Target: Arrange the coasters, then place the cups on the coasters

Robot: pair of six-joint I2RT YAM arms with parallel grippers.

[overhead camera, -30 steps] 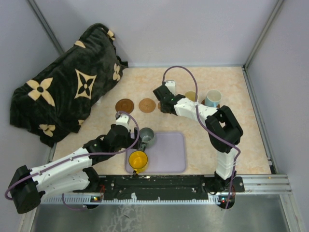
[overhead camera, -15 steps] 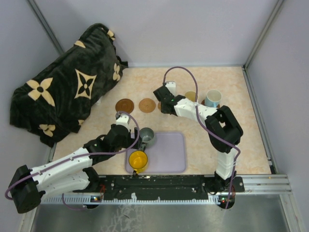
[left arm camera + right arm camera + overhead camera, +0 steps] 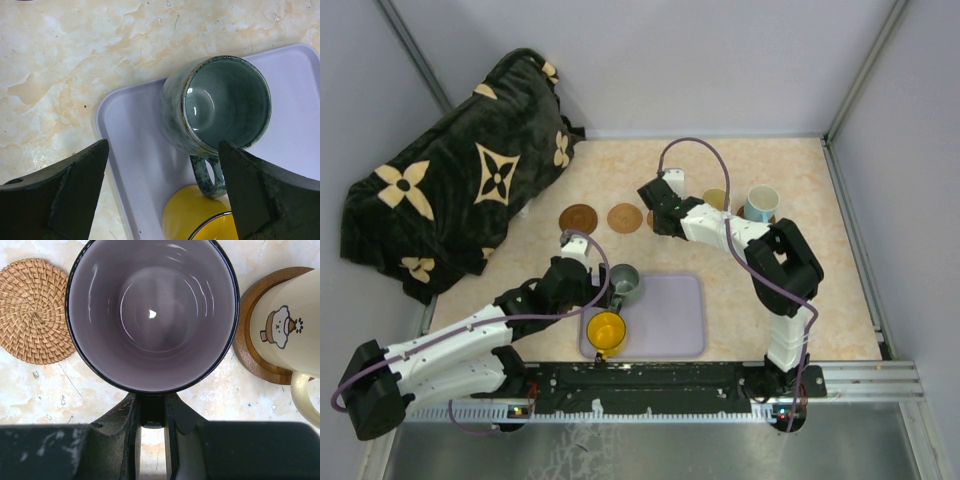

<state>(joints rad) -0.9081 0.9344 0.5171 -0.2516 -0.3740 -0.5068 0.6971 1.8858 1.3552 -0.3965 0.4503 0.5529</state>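
Observation:
My right gripper (image 3: 151, 412) is shut on the handle of the translucent purple cup (image 3: 151, 315), which fills the right wrist view. Left of the cup lies a woven tan coaster (image 3: 32, 310). At its right a cream cup (image 3: 287, 327) stands on a dark wooden coaster (image 3: 247, 352). What lies under the purple cup is hidden. My left gripper (image 3: 165, 192) is open over the lavender tray (image 3: 132, 145), its fingers (image 3: 75, 195) either side of the grey-green cup's handle (image 3: 209, 175). The grey-green cup (image 3: 220, 105) stands upright next to the yellow cup (image 3: 200, 217).
From above, two bare coasters (image 3: 578, 217) (image 3: 625, 217) lie left of my right gripper (image 3: 660, 205). A light blue cup (image 3: 760, 203) stands at the far right of the row. A black plush blanket (image 3: 460, 190) with tan flowers fills the back left corner.

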